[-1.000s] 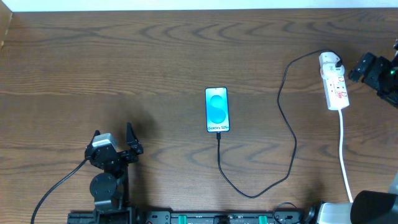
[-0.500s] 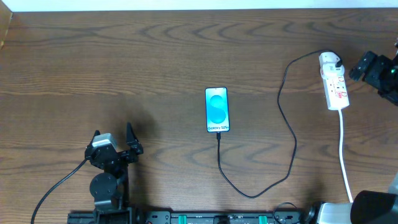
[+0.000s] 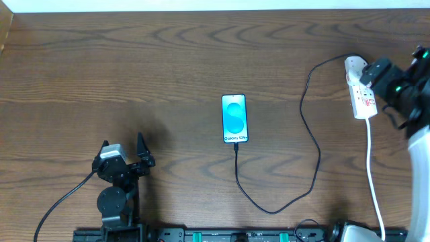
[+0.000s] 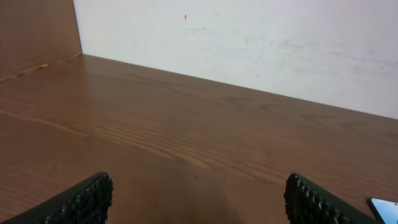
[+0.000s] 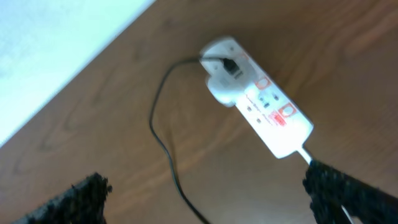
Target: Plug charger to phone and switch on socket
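1. Phone. We find the phone (image 3: 234, 118) flat on the wooden table (image 3: 168, 67), near its centre, screen up and lit blue. In the left wrist view only one corner of it (image 4: 385, 208) shows, at the lower right edge.

2. Charger. The black charger cable (image 3: 316, 158) meets the phone's near short edge. From there it loops toward the robot's base, curves up the right side of the table and ends at the white plug head (image 3: 355, 65). We cannot tell from overhead whether the tip is fully seated in the phone. The right wrist view shows the plug head (image 5: 222, 79) standing in the end outlet of the power strip (image 5: 273, 118), with the cable (image 5: 160, 127) leaving it in a bend.

3. Socket. The power strip (image 3: 363, 99) lies at the far right of the table. Its white cord (image 3: 373, 175) runs back toward the near edge. The red switches (image 5: 283, 116) are visible, but the blur hides their position.

4. Left gripper. The left gripper (image 3: 121, 145) is held well above the table at the near left, well apart from the phone. Its fingers (image 4: 78, 200) are spread, with only bare table between them.

5. Right gripper. The right gripper (image 3: 376, 71) hangs over the right side of the strip's far end. Its fingers (image 5: 84, 191) stand wide apart, holding nothing.
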`<state>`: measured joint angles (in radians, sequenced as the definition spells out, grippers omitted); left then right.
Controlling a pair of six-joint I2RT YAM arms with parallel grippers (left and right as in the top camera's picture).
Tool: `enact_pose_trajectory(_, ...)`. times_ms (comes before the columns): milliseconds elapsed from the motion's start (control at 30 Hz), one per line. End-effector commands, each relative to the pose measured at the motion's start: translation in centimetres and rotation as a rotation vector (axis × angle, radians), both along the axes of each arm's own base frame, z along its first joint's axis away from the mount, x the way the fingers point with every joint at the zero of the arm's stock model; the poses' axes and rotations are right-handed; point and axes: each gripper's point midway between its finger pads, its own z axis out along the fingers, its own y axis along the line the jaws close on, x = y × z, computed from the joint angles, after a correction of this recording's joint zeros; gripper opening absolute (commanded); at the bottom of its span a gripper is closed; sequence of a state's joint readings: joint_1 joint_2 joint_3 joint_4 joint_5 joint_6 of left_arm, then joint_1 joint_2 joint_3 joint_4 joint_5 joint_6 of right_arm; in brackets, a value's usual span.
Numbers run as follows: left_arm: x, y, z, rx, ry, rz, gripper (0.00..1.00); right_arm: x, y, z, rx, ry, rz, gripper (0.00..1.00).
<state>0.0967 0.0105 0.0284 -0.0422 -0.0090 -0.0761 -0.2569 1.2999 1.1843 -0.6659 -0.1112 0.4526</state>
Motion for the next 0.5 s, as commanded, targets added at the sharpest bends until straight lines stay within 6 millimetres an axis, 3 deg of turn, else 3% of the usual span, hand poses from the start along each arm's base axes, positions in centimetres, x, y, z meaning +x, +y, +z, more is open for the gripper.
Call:
enact_pose_trajectory(0,-0.1,0.1,-1.8,0.011,0.052,0.004,0.88,-1.0,1.7,-1.7,0.009,-0.056,0.016,0.99)
enact_pose_trajectory(233,-0.1,0.1,-1.8,0.011,0.052,0.004,0.88,-2.2,4.5,-4.1,-0.043,-0.334,0.088,0.99)
enact_pose_trajectory(467,-0.1,0.1,-1.8,0.011,0.052,0.004,0.88,-5.6,5.9,-5.6,-0.091,-0.596,0.111,0.99)
